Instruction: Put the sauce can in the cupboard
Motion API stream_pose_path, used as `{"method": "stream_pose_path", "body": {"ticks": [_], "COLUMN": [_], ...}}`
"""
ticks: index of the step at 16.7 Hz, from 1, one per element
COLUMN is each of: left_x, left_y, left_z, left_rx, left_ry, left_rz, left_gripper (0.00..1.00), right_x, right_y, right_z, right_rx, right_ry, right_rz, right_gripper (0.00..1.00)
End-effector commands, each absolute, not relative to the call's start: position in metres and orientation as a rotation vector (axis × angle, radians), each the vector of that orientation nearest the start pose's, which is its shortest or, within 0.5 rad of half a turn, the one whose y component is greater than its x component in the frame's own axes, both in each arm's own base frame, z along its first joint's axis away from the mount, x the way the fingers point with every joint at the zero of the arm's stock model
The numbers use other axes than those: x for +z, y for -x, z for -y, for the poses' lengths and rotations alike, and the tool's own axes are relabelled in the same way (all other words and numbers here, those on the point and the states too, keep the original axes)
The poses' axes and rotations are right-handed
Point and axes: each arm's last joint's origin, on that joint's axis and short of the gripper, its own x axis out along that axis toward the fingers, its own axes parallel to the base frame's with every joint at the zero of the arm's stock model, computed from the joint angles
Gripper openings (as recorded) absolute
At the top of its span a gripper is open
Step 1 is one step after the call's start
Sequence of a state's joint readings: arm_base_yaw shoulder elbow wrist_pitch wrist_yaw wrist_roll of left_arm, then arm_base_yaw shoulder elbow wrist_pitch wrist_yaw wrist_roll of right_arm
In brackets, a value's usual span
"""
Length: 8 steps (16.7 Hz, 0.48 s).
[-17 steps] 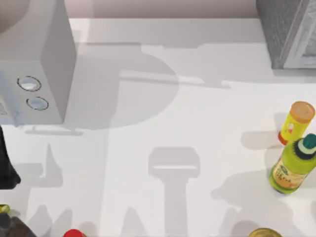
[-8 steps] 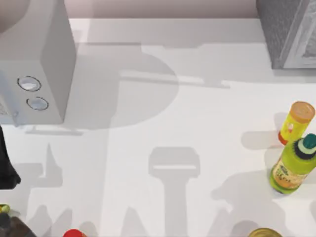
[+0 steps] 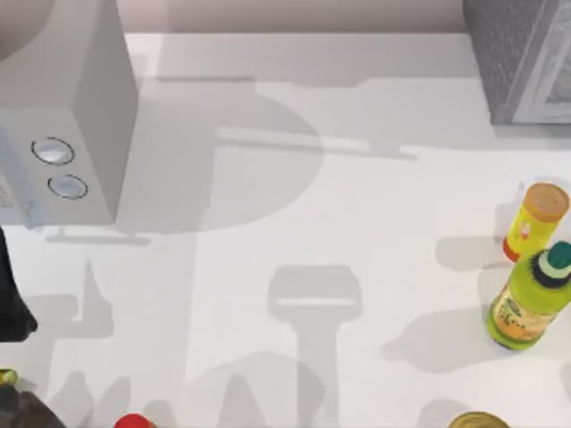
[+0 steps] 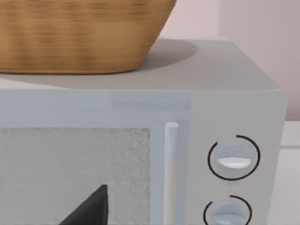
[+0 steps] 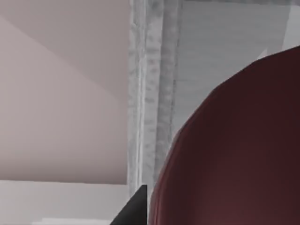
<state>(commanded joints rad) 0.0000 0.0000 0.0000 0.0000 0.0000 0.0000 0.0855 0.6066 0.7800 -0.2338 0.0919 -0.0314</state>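
Our right gripper (image 5: 138, 208) holds the one can (image 5: 229, 150). Its maroon bulk sits against the gripper's finger, lower right in the wrist view, with the one cupboard (image 5: 154, 84) behind. One box (image 3: 62, 116) with two knobs (image 3: 52, 151) stands upper left. Two bottles stand mid right, orange-capped (image 3: 533, 221) and green-capped (image 3: 528, 308). Our left arm (image 3: 13, 303) is parked at the left edge.

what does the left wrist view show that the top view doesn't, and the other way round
Left wrist view: a woven basket on the light-grey box, and the box's upright door handle. Top view: the cupboard at the far right, an orange-capped bottle and a green-capped bottle on the white table. Both: the box's two round knobs.
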Motion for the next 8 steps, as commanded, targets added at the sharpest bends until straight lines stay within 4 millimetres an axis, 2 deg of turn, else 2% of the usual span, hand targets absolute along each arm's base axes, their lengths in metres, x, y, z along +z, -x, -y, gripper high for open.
{"method": "stream_pose_path", "body": {"ticks": [4,6,8], "left_x": [0.160,0.160,0.160], "left_y": [-0.106,-0.106,-0.106], "left_z": [0.001,0.001,0.001], "left_rx": [0.000,0.000,0.000], "left_ry": [0.000,0.000,0.000], "left_rz": [0.000,0.000,0.000], "left_gripper": [1.00,1.00,1.00], "right_x": [0.445,0.482,0.506], "right_y": [-0.169,-0.187,-0.206], "right_z": [-0.018,-0.024,-0.031], "right_rx": [-0.021,-0.024,-0.021], "right_ry": [0.037,0.028,0.018], "right_rz": [0.004,0.023,0.027], "right_gripper": [0.00,0.00,0.00]}}
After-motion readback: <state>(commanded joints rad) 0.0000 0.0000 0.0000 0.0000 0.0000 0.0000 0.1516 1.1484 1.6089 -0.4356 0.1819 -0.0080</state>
